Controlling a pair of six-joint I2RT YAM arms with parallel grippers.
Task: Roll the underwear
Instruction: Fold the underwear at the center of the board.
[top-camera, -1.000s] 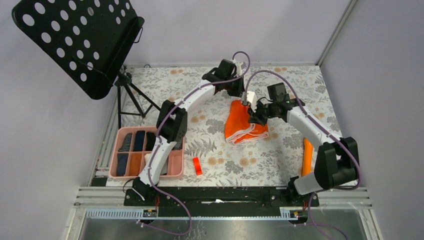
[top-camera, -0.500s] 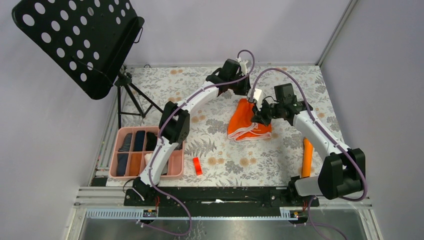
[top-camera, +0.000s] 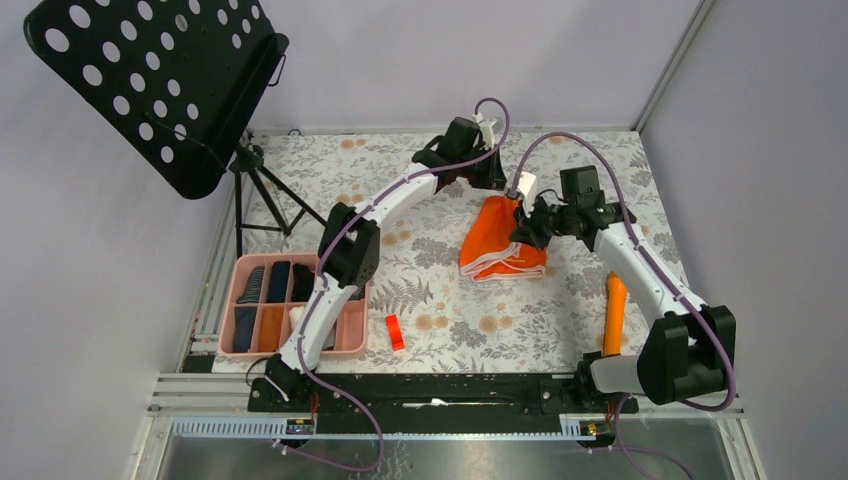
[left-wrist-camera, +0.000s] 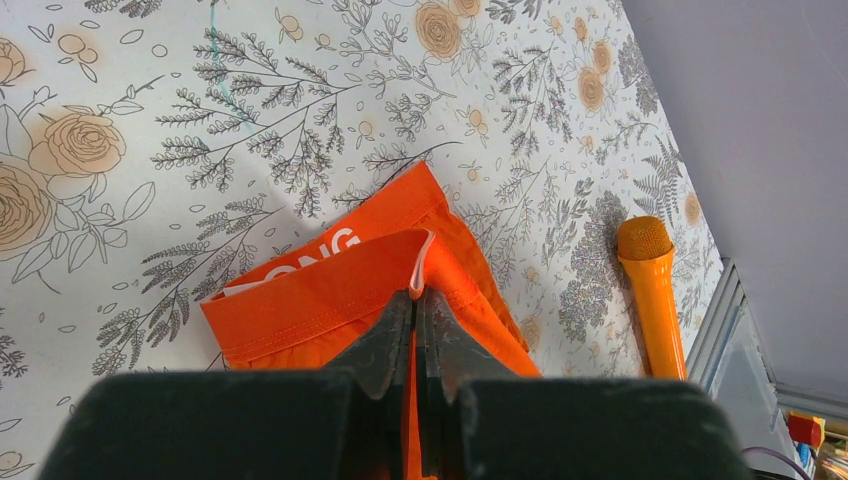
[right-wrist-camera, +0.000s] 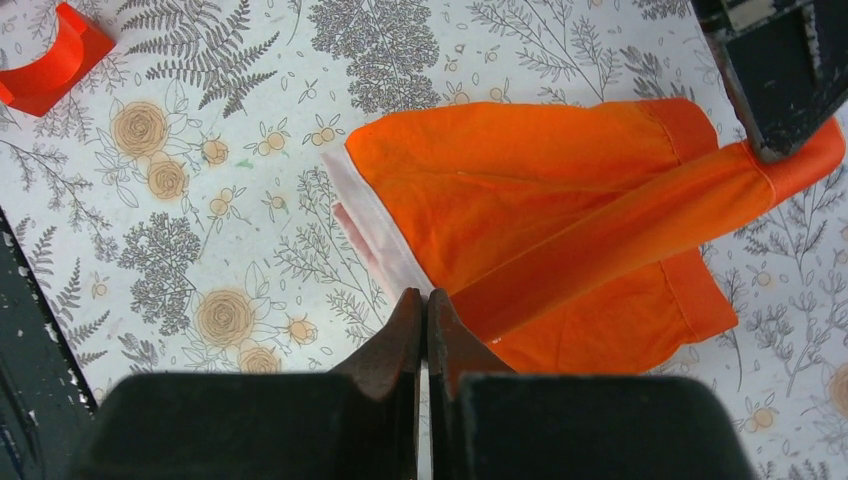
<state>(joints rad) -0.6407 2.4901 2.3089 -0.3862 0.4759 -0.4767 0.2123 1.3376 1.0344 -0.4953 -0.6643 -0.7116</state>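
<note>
orange underwear (top-camera: 503, 240) is at the far-middle of the bench (top-camera: 420, 300), between the two arms. its near part w/ the white waistband lies on the bench, and the far corner is lifted. left tool (left-wrist-camera: 415, 300) is clamped on a hem edge, fingers pressed together w/ only a thin fold of cloth between them. right tool (right-wrist-camera: 425, 300) is likewise pinched closed on an edge of the same garment, close to the white band. a strip of cloth runs taut btwn the two.

what could go wrong, imo:
- both grips look shallow, right at the fingertips. any extra pull apart and the hem prob slips out of one tool, so the piece drops in a heap.
- the cloth is bunched and twisted, not flat. if rolling starts from this shape, the roll likely comes out lopsided or loose.
- the tools are close together over the garment. a small misjudged move inward could knock the fingers together, or catch a cable.
- if one tool lets go before the cloth is laid down, the taut strip prob springs back and folds over itself.
- right arm passes near the orange cylinder (top-camera: 614, 315) at the bench's right side. a wide swing could nudge it, tho it's apart from the cloth.

the pink tray (top-camera: 240, 352) w/ other pieces is well apart, so low risk there.
</note>
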